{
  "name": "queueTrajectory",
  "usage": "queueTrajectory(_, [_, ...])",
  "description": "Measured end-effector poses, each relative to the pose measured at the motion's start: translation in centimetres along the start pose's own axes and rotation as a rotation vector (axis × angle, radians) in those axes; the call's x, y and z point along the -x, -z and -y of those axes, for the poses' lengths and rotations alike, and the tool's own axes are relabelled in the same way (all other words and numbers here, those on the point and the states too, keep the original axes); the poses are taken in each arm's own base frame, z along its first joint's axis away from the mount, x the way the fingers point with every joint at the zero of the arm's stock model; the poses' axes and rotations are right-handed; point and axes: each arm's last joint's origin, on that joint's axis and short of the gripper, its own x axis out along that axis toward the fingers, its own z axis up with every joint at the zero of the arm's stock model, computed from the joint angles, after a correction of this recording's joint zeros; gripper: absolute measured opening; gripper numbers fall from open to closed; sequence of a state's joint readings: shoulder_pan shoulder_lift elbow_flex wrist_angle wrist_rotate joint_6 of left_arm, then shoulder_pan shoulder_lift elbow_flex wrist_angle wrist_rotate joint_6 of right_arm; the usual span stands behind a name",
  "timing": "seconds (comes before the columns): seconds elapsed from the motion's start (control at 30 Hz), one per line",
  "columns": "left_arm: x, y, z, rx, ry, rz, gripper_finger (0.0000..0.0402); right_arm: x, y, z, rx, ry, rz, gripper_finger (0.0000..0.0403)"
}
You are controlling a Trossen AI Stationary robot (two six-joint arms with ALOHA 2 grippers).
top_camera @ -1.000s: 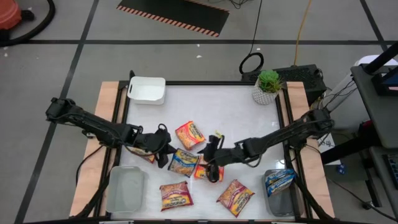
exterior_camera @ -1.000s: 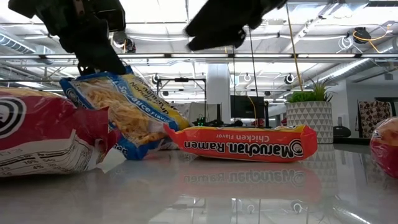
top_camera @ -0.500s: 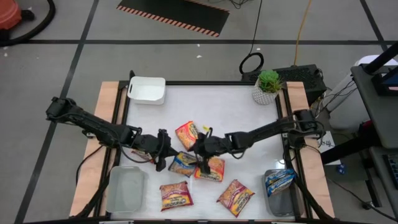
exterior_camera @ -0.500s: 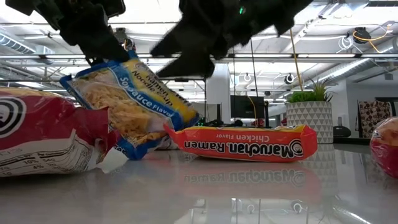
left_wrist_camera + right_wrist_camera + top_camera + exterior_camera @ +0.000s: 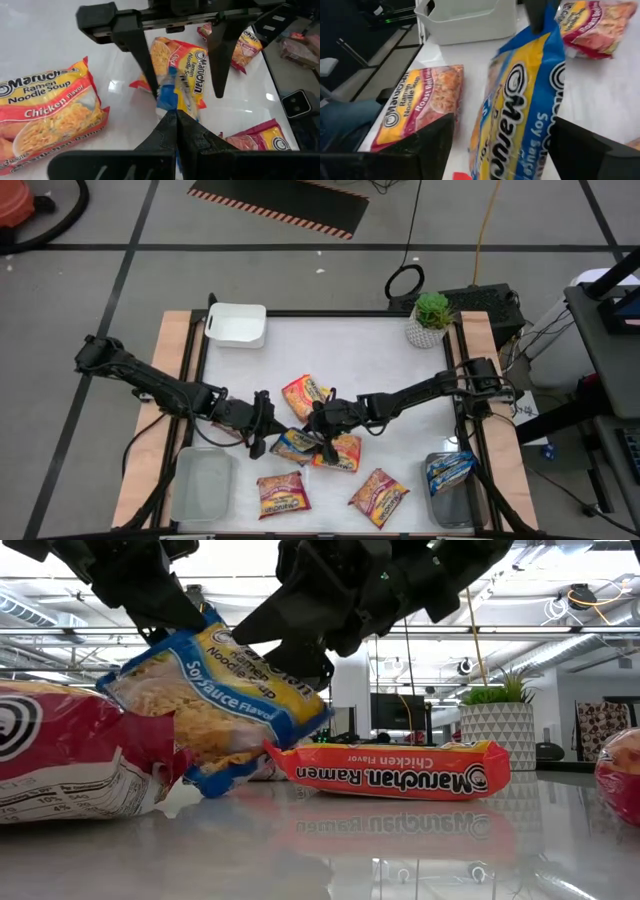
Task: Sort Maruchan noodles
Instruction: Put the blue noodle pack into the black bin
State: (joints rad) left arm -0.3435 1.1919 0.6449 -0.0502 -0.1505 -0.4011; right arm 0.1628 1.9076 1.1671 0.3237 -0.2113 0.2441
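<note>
Both arms reach low toward the table middle, meeting head-on over one packet. The left gripper [image 5: 262, 430] is clamped tight on the edge of the blue packet [image 5: 215, 695], holding it tilted, its lower corner at or near the tabletop. The right gripper [image 5: 322, 423] faces it with fingers spread wide, one finger either side of the same packet and not closed on it (the left wrist view shows the two dark prongs straddling it, one just at the wrapper).

Packet count, high view: seven.
- blue: two, the held one and another [image 5: 449, 471] lying in the clear bin [image 5: 440, 505] at the front right corner.
- orange-red: two, one [image 5: 305, 396] behind the grippers, one [image 5: 340, 452] just under the right gripper, partly covered by it.
- dark red: three, one [image 5: 283, 494] front centre, one [image 5: 378, 496] front right, one [image 5: 232, 426] mostly hidden beneath the left arm.

Surroundings: an empty-looking clear bin [image 5: 203, 486] at front left, a white bin [image 5: 237, 324] at back left, a potted plant [image 5: 430, 319] at back right. The table [image 5: 360, 350] is white with wooden side rails. The dark red packet under the left arm lies close beside the grip point.
</note>
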Motion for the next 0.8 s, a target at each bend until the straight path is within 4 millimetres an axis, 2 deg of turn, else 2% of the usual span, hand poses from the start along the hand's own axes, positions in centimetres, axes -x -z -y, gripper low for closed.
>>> queueTrajectory(0.17, [0.0,0.0,0.0,0.001,0.0,0.001,0.0001,0.0,0.3,0.0,-0.045,0.003,-0.029,0.024])
queueTrajectory(0.6, [0.0,-0.1,-0.1,0.017,-0.008,0.007,0.0003,0.2,0.2,1.0,-0.105,0.034,-0.033,0.0089])
queueTrajectory(0.8, [0.0,-0.4,-0.1,0.088,-0.017,0.044,0.0031,0.2,0.2,1.2,-0.102,0.039,-0.032,0.0055])
